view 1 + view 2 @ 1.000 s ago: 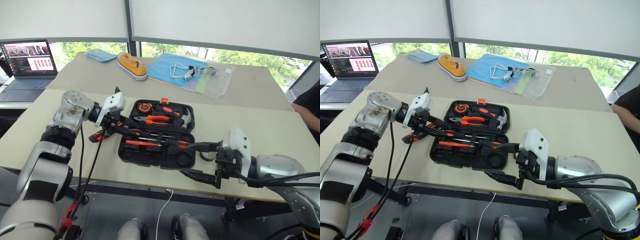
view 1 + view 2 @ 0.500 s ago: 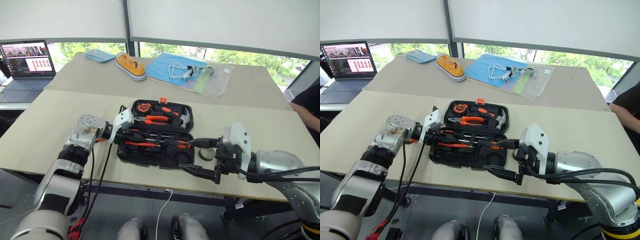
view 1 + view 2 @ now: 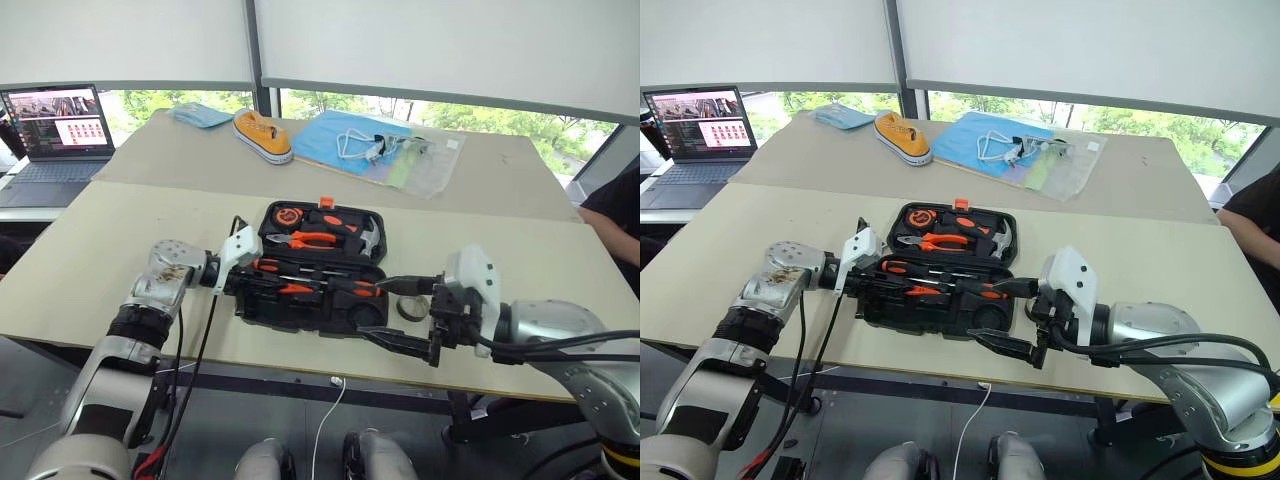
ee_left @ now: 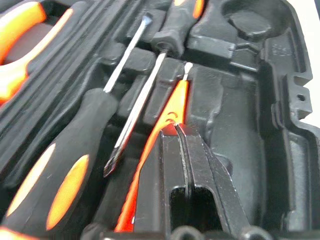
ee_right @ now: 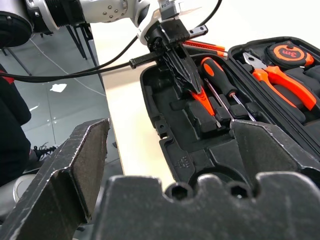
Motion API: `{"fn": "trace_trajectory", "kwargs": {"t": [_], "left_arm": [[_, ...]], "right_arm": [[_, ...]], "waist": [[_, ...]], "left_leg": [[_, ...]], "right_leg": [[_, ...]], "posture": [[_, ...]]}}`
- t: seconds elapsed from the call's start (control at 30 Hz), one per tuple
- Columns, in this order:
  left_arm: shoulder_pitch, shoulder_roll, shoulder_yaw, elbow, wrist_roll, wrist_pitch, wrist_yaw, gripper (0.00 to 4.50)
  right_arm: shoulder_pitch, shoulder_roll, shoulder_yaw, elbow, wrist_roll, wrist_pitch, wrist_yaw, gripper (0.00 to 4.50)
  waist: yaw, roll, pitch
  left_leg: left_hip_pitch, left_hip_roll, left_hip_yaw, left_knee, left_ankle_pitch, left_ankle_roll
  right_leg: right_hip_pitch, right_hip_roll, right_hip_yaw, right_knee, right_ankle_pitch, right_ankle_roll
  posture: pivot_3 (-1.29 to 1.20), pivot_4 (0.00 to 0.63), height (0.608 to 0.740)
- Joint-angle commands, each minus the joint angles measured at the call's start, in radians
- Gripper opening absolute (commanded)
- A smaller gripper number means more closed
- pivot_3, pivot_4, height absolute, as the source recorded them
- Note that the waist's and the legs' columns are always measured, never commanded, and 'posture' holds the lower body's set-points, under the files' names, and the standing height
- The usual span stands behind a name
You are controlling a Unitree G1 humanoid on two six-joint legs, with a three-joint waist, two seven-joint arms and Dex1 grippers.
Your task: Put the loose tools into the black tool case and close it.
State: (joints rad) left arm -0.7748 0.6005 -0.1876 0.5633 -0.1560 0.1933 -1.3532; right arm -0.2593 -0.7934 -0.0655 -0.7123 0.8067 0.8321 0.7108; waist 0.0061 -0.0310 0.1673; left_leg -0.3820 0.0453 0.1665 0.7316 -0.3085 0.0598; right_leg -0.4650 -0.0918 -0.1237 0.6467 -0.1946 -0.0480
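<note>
Black tool case (image 3: 310,290) lies open on the near bench (image 3: 90,260), lid half away from the robot, tray half toward it; small orange latch (image 3: 327,201) on the far edge.

Lid half holds orange-handled pliers (image 3: 305,238), round tape measure (image 3: 289,214) and hammer (image 3: 368,240).

Tray half: two screwdrivers (image 4: 60,175) with orange-black handles lie side by side in the recesses, one handle at each end, shafts crossing the middle; thin orange tester (image 4: 160,145) lies in the slot next to them.

Left gripper (image 4: 176,128) reaches into the tray from the case's left end; fingers pressed fully together, tips resting on the orange tester; whether the tester is pinched between them or only touched, cannot tell.

Orange-black utility knife (image 5: 202,46) lies on the bench just outside the case's left end, behind the left gripper.

Small dark tape roll (image 3: 410,308) sits on the bench just beside the case's right end, near the right gripper (image 3: 398,315).

Right gripper hangs over the near right corner of the case, fingers spread wide, nothing between them.

Far bench: blue cloth bag (image 3: 350,140) with cable and clear pouch on it, yellow shoe (image 3: 264,134), pale blue item (image 3: 200,111); grey laptop (image 3: 52,135) open at the far left; a person's dark sleeve (image 3: 615,215) at the right edge.
</note>
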Motion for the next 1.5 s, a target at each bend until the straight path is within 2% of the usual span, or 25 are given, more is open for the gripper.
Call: {"fn": "trace_trajectory", "kwargs": {"t": [0.03,0.13,0.23,0.3,0.4,0.43,0.5,0.63,0.77,0.83,0.93,1.13,1.27,1.4,1.43,1.5], "left_arm": [[0.070,0.089,0.132,-0.210,-0.096,0.155,0.037,0.01],[0.207,0.155,0.248,-0.398,-0.157,0.277,0.109,0.65],[0.447,0.211,0.423,-0.600,-0.190,0.368,0.214,1.83],[0.552,0.224,0.494,-0.670,-0.205,0.402,0.260,2.49],[0.715,0.251,0.599,-0.687,-0.184,0.378,0.291,3.55],[0.728,0.266,0.614,-0.659,-0.175,0.365,0.304,4.00],[0.723,0.288,0.617,-0.622,-0.171,0.355,0.319,4.43],[0.615,0.339,0.528,-0.542,-0.151,0.318,0.295,4.43],[0.357,0.347,0.330,-0.323,-0.059,0.256,0.231,4.43],[0.234,0.331,0.229,-0.193,0.007,0.187,0.190,4.43],[0.084,0.290,0.137,-0.008,0.081,0.115,0.180,4.43],[-0.092,0.221,0.039,0.287,0.191,0.066,0.206,4.43],[-0.113,0.203,0.032,0.342,0.185,0.060,0.123,3.42],[-0.140,0.211,0.078,0.378,0.170,0.026,0.154,1.92],[-0.155,0.218,0.095,0.377,0.160,0.029,0.156,1.76],[-0.182,0.232,0.136,0.339,0.114,0.045,0.119,1.76]], "right_arm": [[-0.052,0.009,0.020,0.017,-0.004,-0.021,0.018,4.50],[-0.098,0.018,0.050,0.057,-0.013,-0.027,0.042,4.50],[-0.155,0.025,0.097,0.112,-0.040,-0.046,0.090,4.50],[-0.178,0.030,0.116,0.138,-0.053,-0.056,0.116,4.50],[-0.223,0.040,0.154,0.186,-0.075,-0.077,0.174,4.50],[-0.237,0.044,0.164,0.202,-0.083,-0.084,0.189,4.50],[-0.252,0.050,0.175,0.221,-0.095,-0.092,0.206,4.50],[-0.255,0.060,0.183,0.231,-0.112,-0.096,0.221,4.50],[-0.232,0.069,0.180,0.205,-0.125,-0.093,0.204,4.50],[-0.217,0.070,0.175,0.186,-0.139,-0.097,0.187,4.50],[-0.193,0.068,0.159,0.157,-0.138,-0.091,0.170,4.50],[-0.149,0.062,0.127,0.105,-0.118,-0.072,0.139,4.50],[-0.136,0.058,0.117,0.090,-0.118,-0.069,0.122,4.50],[-0.128,0.050,0.106,0.082,-0.113,-0.067,0.120,4.50],[-0.125,0.046,0.101,0.080,-0.109,-0.064,0.122,4.50],[-0.118,0.036,0.087,0.077,-0.095,-0.056,0.125,4.50]], "waist": [[-0.007,0.000,0.000],[-0.018,0.000,0.000],[-0.028,0.000,0.000],[-0.024,0.001,0.000],[-0.013,0.000,0.000],[-0.011,0.000,0.000],[0.004,0.001,0.000],[0.019,0.001,0.000],[0.026,0.000,0.000],[0.020,0.000,0.000],[0.006,0.000,0.000],[-0.011,0.000,0.000],[-0.015,0.000,0.000],[-0.017,0.000,0.000],[-0.017,0.000,0.000],[-0.017,-0.001,0.000]], "left_leg": [[-0.001,0.000,0.000,0.000,0.000,0.000],[-0.002,0.001,0.000,0.000,0.001,-0.001],[-0.001,0.001,0.000,-0.002,0.001,-0.001],[0.000,0.001,0.000,-0.003,0.000,-0.002],[0.000,0.002,0.000,-0.003,0.000,-0.002],[0.000,0.002,0.000,-0.003,0.000,-0.002],[-0.001,0.002,0.000,-0.003,0.000,-0.003],[-0.002,0.001,0.000,-0.003,-0.004,-0.011],[-0.005,-0.001,0.001,-0.003,-0.004,-0.011],[-0.006,-0.001,0.002,-0.003,0.000,-0.003],[-0.005,-0.002,0.004,-0.003,0.001,-0.003],[-0.006,-0.002,0.005,-0.003,0.001,-0.003],[-0.005,-0.002,0.005,-0.003,0.001,-0.003],[-0.005,-0.001,0.005,-0.002,0.001,-0.003],[-0.005,-0.001,0.005,-0.002,0.001,-0.003],[-0.006,-0.001,0.004,-0.001,0.001,-0.003]], "right_leg": [[-0.001,0.000,0.000,0.000,0.000,0.000],[-0.003,0.000,0.001,0.000,0.000,0.000],[-0.003,-0.001,0.002,0.000,0.000,0.000],[-0.002,-0.001,0.002,-0.001,0.000,0.000],[-0.002,-0.002,0.001,-0.001,0.000,0.000],[-0.003,-0.003,0.000,-0.001,0.000,0.000],[-0.003,-0.004,-0.001,-0.001,0.000,-0.001],[-0.004,-0.007,-0.002,-0.001,0.000,0.000],[-0.006,-0.005,-0.003,0.000,0.001,-0.001],[-0.007,0.000,-0.003,0.000,0.001,-0.001],[-0.007,0.002,-0.005,0.001,0.003,-0.005],[-0.008,0.004,-0.005,0.000,0.001,-0.002],[-0.008,0.002,-0.004,0.001,0.000,0.000],[-0.008,0.001,-0.001,0.001,0.000,0.000],[-0.008,0.000,0.000,0.001,0.000,0.000],[-0.008,0.000,-0.001,0.001,0.000,0.000]], "posture": [[0.00,0.150,0.718],[0.00,0.150,0.718],[0.00,0.150,0.718],[0.00,0.150,0.718],[0.00,0.150,0.718],[0.00,0.150,0.718],[0.00,0.150,0.718],[0.00,0.150,0.718],[0.00,0.150,0.718],[0.00,0.150,0.718],[0.00,0.150,0.718],[0.00,0.150,0.718],[0.00,0.150,0.718],[0.00,0.150,0.718],[0.00,0.150,0.718],[0.00,0.150,0.718]]}}
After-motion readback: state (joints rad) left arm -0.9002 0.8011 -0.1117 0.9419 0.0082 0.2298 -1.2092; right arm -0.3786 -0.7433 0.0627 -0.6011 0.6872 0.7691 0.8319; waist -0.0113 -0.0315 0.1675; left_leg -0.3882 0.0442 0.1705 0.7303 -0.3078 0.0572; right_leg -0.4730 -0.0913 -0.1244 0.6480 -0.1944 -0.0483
